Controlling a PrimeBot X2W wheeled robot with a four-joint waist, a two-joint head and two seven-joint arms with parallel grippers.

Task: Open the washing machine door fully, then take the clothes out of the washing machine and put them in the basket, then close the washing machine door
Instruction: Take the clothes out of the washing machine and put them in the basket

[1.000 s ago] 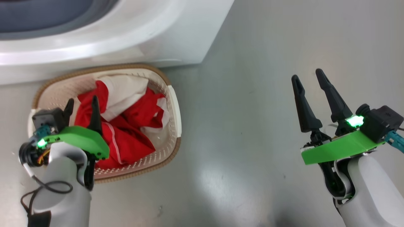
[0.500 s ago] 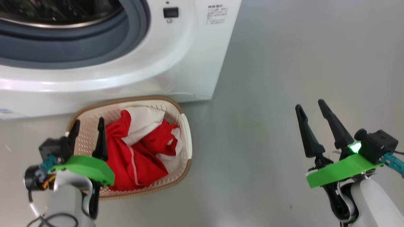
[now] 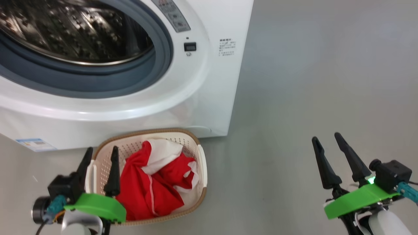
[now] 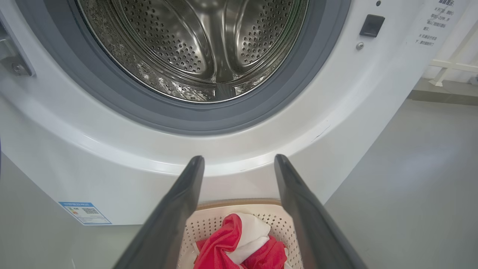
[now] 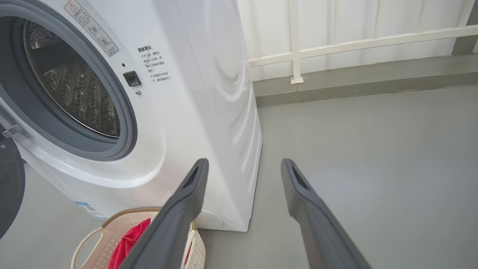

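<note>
A: From the head we looked steeply down on the washer [image 3: 202, 81] front and the basket [image 3: 153, 131] at its foot.
B: Our left wrist faced the drum [image 4: 194, 45] close up; our right wrist looked obliquely from farther off. All three shared washer and basket.

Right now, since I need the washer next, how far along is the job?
Done: the washing machine door stands open, the drum shows bare steel, the clothes lie in the basket. In hand: nothing; left gripper and right gripper are open. Left: closing that door.

Red/wht clothes [image 3: 147, 192] in basket [image 3: 130, 148], washer [image 3: 202, 91] open
</note>
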